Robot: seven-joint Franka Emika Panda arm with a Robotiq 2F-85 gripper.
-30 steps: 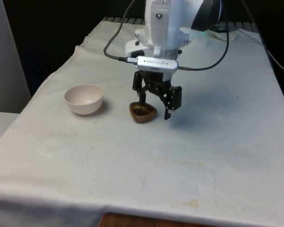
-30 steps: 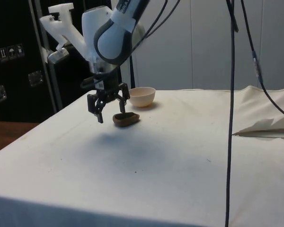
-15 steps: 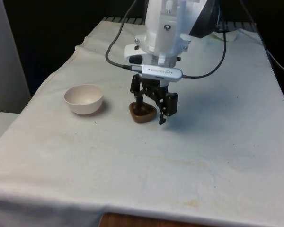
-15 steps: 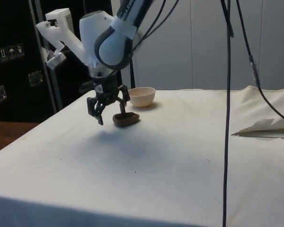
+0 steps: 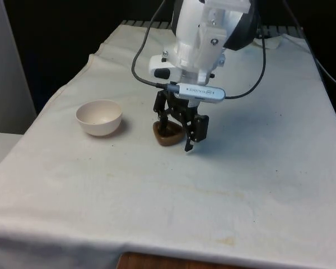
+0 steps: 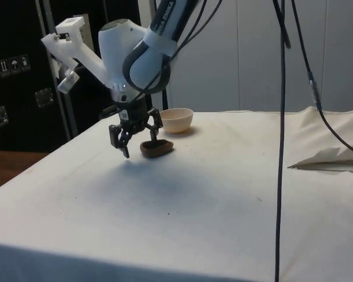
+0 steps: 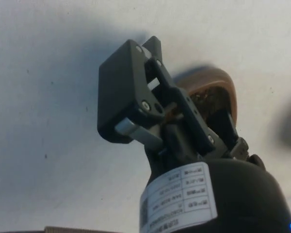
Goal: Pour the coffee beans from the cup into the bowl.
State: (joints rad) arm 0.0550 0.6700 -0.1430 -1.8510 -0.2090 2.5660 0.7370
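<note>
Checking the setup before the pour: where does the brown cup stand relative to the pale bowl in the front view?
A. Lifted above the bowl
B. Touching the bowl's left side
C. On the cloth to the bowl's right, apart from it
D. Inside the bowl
C: the brown cup sits on the white cloth, right of the pale bowl, with bare cloth between them.

You're looking down past the gripper [image 7: 184, 73] at the white cloth [image 7: 48, 97]. One black finger [image 7: 123, 97] stands out broad and clear over bare cloth, casting a dark shadow beyond it. The other finger [image 7: 223, 124] reaches into the brown cup [image 7: 223, 82], whose rounded rim curves around it. Inside the cup you can make out dark coffee beans [image 7: 208, 99]. The two fingers are spread well apart
</note>
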